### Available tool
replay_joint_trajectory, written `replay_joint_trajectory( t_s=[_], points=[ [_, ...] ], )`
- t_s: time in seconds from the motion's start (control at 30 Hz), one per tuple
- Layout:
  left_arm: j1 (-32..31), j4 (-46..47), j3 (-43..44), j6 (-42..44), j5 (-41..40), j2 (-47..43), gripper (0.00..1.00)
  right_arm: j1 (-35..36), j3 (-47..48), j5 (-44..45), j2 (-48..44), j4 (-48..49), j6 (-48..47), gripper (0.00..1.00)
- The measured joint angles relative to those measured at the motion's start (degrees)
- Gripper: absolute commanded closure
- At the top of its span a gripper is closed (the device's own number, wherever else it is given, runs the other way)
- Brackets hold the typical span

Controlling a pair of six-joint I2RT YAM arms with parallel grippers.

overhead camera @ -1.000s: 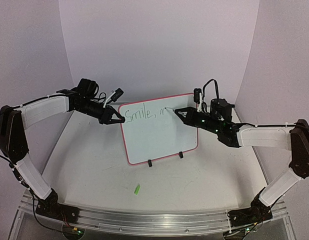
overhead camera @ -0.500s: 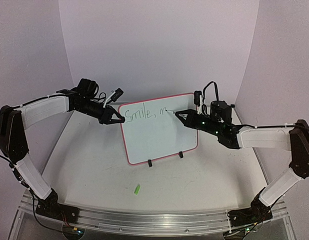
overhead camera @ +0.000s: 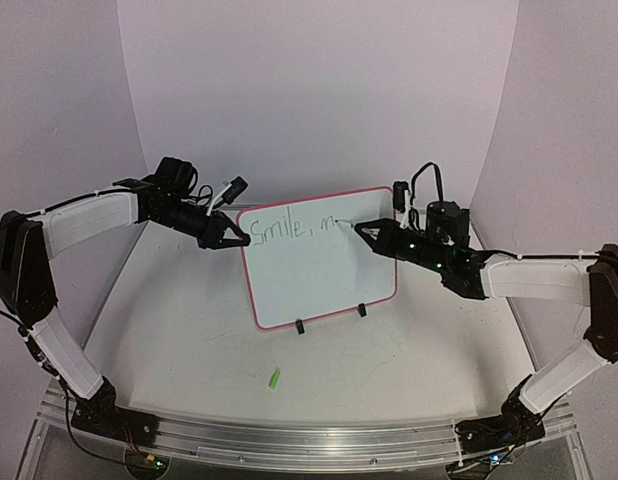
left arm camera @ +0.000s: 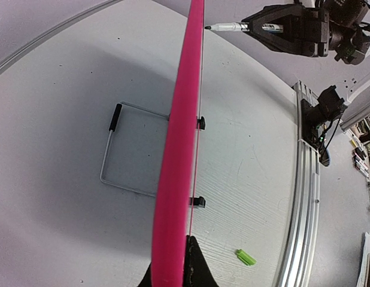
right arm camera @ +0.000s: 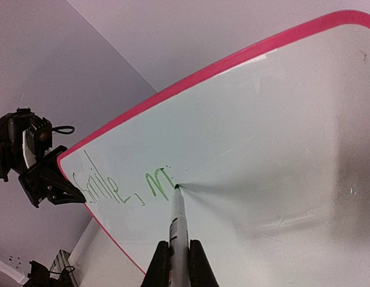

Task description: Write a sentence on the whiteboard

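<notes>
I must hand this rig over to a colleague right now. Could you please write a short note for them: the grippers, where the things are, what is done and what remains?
Left gripper: shut on the left rim of the whiteboard, which stands upright on the table.
Right gripper: shut on the marker, its tip at the board just right of the last letter.
Done: the sentence reads "Smile, m" in green along the top.
Left: the rest of the words.
A small green piece, perhaps the marker's cap, lies on the table in front of the board.
</notes>
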Motion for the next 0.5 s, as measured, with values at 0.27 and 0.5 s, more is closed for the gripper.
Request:
replay_joint_trajectory(
  t_s=[0.27,0.5],
  points=[
    [-0.02,-0.09,0.00,0.13,0.03,0.00,1.00,-0.17,0.02,-0.42,-2.28,0.03,-0.02,1.00],
    [-0.02,-0.18,0.00,0.15,0.03,0.00,1.00,-0.78,0.02,-0.42,-2.28,-0.13,-0.04,1.00]
  ],
)
